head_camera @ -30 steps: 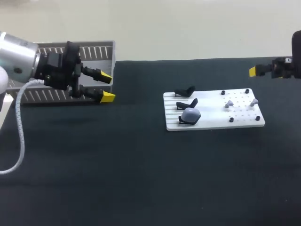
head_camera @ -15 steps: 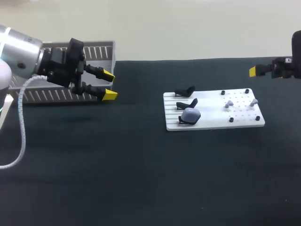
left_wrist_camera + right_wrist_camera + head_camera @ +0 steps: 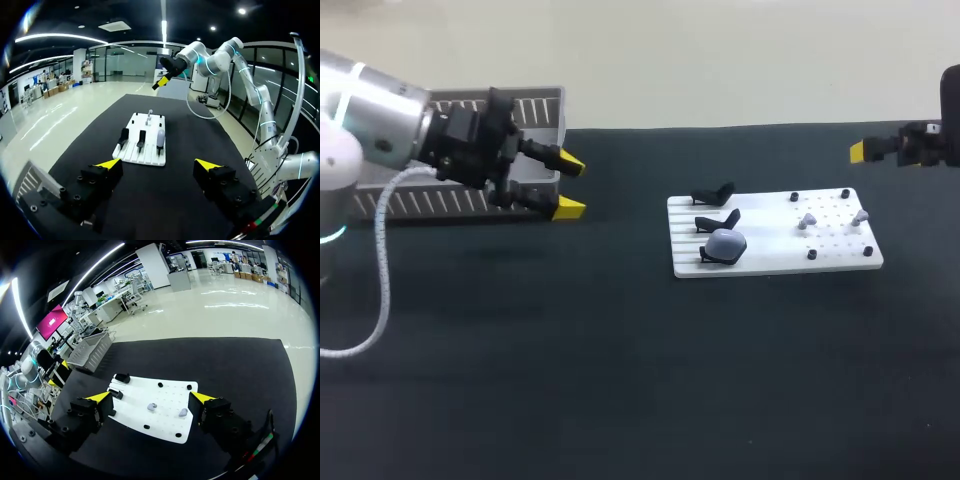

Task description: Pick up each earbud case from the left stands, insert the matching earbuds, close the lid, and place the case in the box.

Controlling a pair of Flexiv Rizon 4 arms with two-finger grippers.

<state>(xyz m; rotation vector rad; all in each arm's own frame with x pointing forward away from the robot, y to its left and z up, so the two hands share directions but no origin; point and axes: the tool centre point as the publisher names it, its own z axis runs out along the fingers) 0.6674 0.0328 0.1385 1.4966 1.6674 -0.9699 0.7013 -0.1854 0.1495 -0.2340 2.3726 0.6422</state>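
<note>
- Head view: My left end effector (image 3: 569, 186) hangs over the dark tabletop (image 3: 620, 380), just in front of the grey box (image 3: 535, 108). Its two yellow tips are wide apart and there is nothing between them.
- My right end effector (image 3: 860, 151) is up at the far right side, well away from the left one. Only one yellow tip shows here.
- Between the two arms lies a white board (image 3: 775, 262). Three black stands (image 3: 713, 195) sit in a row on its left part. The earbud case (image 3: 726, 243) is grey-blue, and it rests on the stand nearest to me.
- Two small grey earbuds (image 3: 807, 221) lie on the right part of the board, apart from each other.
- Left wrist view: My left end effector (image 3: 155, 164) is spread wide and holds nothing. The white board (image 3: 145, 156) lies ahead of it, with the earbud case (image 3: 160, 136) standing on it beside two bare stands (image 3: 141, 136). My right end effector (image 3: 162, 83) hangs in the air far past the board.
- Right wrist view: My right end effector (image 3: 151, 397) is spread wide and empty too. Under it and ahead of it is the white board (image 3: 167, 392), with both earbuds (image 3: 183, 412) on it. The box (image 3: 90, 351) stands far off, past the board.
</note>
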